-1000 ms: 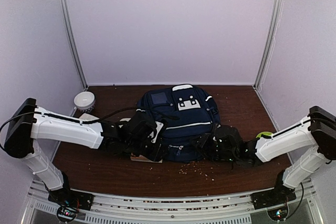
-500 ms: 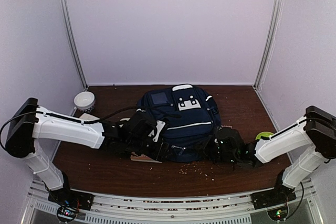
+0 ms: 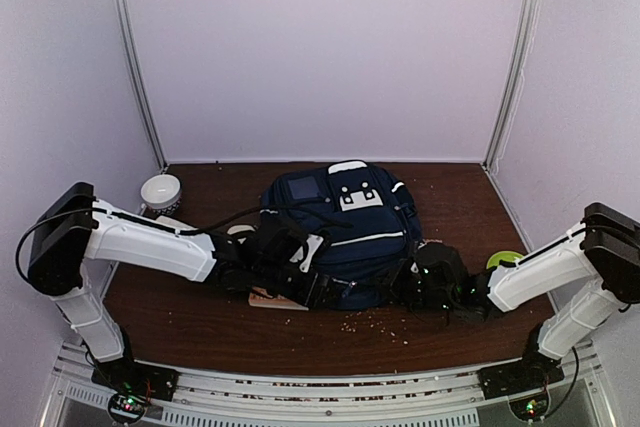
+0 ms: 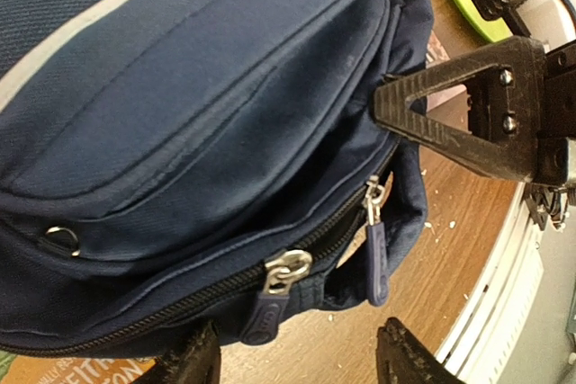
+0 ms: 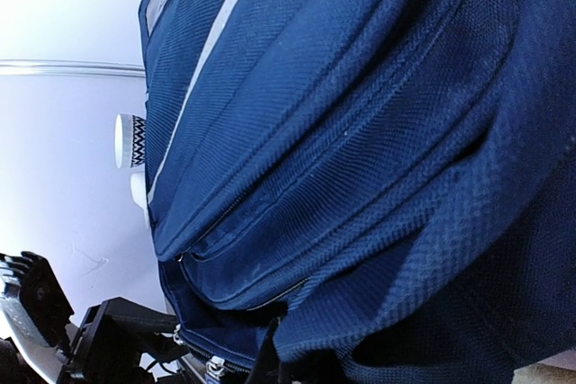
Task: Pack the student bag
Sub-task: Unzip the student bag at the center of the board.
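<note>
A small booth, seen from above. Its back wall (image 3: 330, 47), left wall (image 3: 60, 67) and right wall (image 3: 590, 67) are plain and pale, white with a faint lilac tint. A slim metal post stands in each back corner, one on the left (image 3: 135, 57) and one on the right (image 3: 515, 57). The walls enclose a dark reddish-brown wooden table (image 3: 200, 317), with pale crumbs (image 3: 375, 322) scattered near its front. A ribbed, light metal rail (image 3: 320, 402) runs along the near edge. The light is soft and even.

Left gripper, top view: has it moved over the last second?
Yes. The left gripper has shifted rightward along the student bag, away from the white bowl.
</note>
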Action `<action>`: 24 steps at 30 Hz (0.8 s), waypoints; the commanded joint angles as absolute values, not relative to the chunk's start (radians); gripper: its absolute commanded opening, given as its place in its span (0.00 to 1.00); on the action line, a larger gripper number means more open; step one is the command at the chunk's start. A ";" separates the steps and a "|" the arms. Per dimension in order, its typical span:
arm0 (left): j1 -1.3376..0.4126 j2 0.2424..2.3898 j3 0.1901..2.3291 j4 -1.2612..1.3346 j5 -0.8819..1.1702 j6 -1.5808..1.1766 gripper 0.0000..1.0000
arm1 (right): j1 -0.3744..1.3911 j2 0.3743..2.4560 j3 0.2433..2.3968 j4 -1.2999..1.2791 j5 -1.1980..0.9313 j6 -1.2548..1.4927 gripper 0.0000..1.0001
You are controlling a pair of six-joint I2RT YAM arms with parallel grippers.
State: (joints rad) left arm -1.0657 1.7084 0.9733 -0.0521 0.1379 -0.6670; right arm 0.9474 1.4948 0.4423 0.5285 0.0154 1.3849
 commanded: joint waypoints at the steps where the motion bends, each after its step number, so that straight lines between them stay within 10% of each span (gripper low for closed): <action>1: -1.056 1.725 1.005 0.014 0.193 -0.678 0.60 | 0.938 1.486 0.453 0.507 0.012 1.356 0.00; 24: -1.046 1.725 1.007 -0.009 0.162 -0.679 0.00 | 0.937 1.497 0.447 0.529 0.000 1.351 0.00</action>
